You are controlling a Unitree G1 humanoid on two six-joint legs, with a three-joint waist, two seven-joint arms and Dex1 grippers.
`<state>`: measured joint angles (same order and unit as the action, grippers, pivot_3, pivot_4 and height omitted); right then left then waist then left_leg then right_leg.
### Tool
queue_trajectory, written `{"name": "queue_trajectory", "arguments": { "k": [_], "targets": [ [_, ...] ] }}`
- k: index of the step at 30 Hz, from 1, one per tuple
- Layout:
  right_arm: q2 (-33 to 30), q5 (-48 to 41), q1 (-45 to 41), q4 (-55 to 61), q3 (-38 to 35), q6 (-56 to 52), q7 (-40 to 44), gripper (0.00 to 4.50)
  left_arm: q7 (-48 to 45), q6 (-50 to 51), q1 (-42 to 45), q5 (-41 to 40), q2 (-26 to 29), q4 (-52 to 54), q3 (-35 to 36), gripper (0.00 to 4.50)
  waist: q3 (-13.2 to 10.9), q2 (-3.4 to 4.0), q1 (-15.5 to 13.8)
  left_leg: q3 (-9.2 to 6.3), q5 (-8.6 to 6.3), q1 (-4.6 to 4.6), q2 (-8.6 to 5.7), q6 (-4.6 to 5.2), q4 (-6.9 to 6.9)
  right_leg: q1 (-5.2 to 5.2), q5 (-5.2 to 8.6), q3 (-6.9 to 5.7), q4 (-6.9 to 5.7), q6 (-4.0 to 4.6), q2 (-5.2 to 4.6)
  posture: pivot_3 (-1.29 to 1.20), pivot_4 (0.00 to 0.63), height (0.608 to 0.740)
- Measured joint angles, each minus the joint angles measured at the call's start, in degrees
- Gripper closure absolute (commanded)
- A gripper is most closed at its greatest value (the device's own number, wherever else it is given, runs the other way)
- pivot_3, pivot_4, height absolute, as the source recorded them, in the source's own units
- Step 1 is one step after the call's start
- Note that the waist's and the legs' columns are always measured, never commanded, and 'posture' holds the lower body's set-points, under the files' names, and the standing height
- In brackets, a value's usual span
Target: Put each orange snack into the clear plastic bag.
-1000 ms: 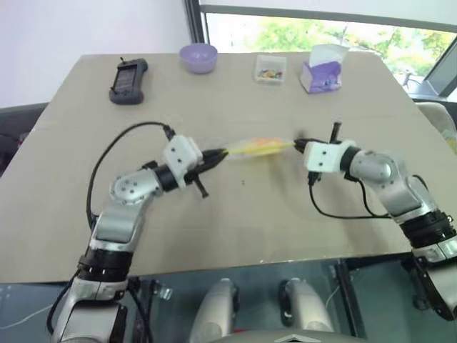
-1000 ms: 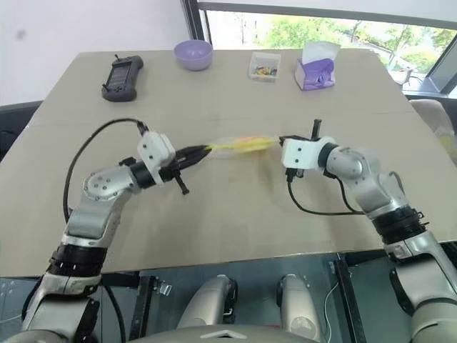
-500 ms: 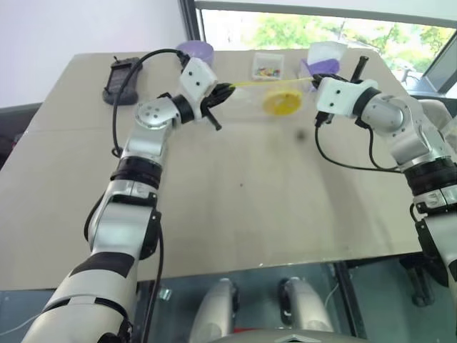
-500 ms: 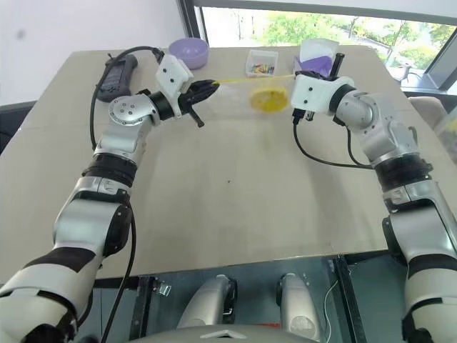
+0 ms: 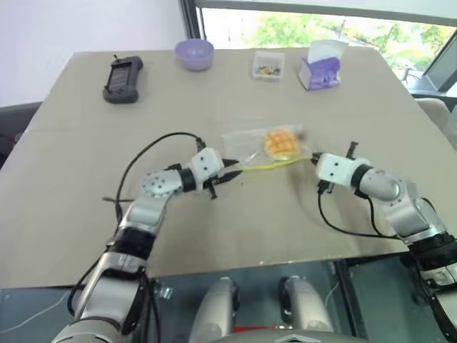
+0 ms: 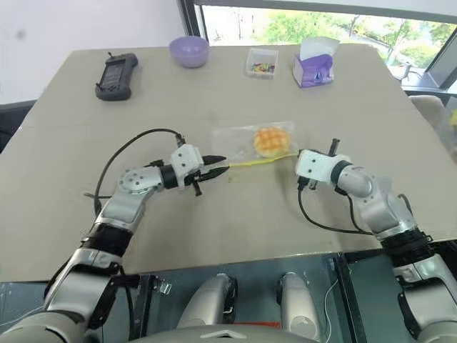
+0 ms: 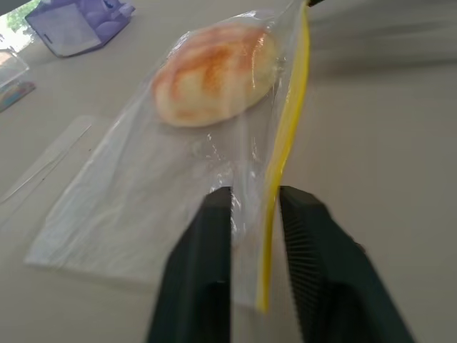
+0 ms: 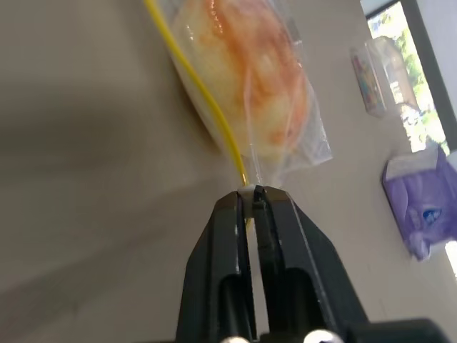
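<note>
The clear plastic bag [image 5: 243, 143] lies flat on the tan table [image 5: 86, 164], its yellow seal strip [image 7: 284, 136] along the near edge. The orange snack [image 5: 280, 141], a round bun with a grid top, sits inside it toward the right end. My left gripper [image 5: 230, 171] is low at the bag's left near corner; in the left wrist view its fingers [image 7: 214, 229] stand open with the strip running between them. At the bag's right corner, my right gripper [image 8: 251, 191] is pinched shut on the end of the strip.
Along the table's far edge stand a black handheld device [image 5: 123, 71], a purple bowl [image 5: 195, 53], a small clear box of colourful bits [image 5: 268, 66] and a purple tissue box [image 5: 323, 68]. A window lies behind them.
Both arms have come down from high over the far side of the table, and the bag with the bun now rests on the table. The left fingers have parted.
</note>
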<state>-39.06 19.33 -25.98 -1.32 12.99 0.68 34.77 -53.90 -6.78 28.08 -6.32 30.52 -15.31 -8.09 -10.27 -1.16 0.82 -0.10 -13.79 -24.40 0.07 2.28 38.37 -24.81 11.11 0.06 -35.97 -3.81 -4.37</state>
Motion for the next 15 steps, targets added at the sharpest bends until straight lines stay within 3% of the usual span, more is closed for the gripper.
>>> {"name": "queue_trajectory", "arguments": {
  "k": [4, 5, 6, 7, 15],
  "targets": [
    [-0.9, -3.9, 3.6, 4.4, -3.0, -4.5, 3.3, 1.13, -0.2, 7.8, -5.9, -3.6, 3.3, 10.2, 2.7, 0.28, 0.0, 0.00, -0.2, -0.09, -0.01, 0.84, 0.20, 0.00, -0.02, 0.89, 0.04, -0.15, 0.07, 0.05, 0.04, 0.00, 0.150, 0.740],
    [-1.3, -4.5, 4.5, 5.1, -3.2, -5.3, 4.0, 0.66, -0.2, 9.7, -6.8, -4.7, 3.8, 11.8, 3.5, 0.00, 0.0, 0.01, -0.2, -0.12, -0.01, 0.86, 0.20, 0.00, -0.02, 0.90, 0.13, -0.15, 0.06, 0.21, 0.04, 0.00, 0.150, 0.740],
    [-1.4, -5.6, 5.4, 5.6, -3.7, -6.4, 4.9, 0.24, -0.3, 11.9, -7.7, -6.0, 4.2, 13.5, 4.4, 0.00, 0.0, 0.02, -0.2, -0.17, -0.01, 0.86, 0.20, 0.00, -0.01, 0.90, 0.14, -0.15, 0.06, 0.23, 0.04, 0.00, 0.150, 0.740],
    [-1.4, -8.0, 7.1, 7.3, -5.4, -8.5, 6.1, 0.06, -0.1, 15.1, -9.6, -8.3, 4.6, 16.7, 5.9, 0.00, 0.0, 0.02, -0.2, -0.30, -0.01, 0.82, 0.22, 0.00, 0.00, 0.88, 0.12, -0.12, 0.06, 0.20, 0.02, 0.00, 0.150, 0.740],
    [-3.1, -27.0, 15.6, 15.8, -20.6, -19.3, 13.4, 0.06, 1.1, 29.8, -22.1, -21.1, 10.4, 29.7, 19.7, 0.00, 0.0, 0.02, -0.2, -0.38, -0.02, 0.80, 0.22, -0.01, -0.05, 0.84, 0.03, -0.11, 0.11, 0.03, 0.01, 0.00, 0.150, 0.740]
  ]
}}
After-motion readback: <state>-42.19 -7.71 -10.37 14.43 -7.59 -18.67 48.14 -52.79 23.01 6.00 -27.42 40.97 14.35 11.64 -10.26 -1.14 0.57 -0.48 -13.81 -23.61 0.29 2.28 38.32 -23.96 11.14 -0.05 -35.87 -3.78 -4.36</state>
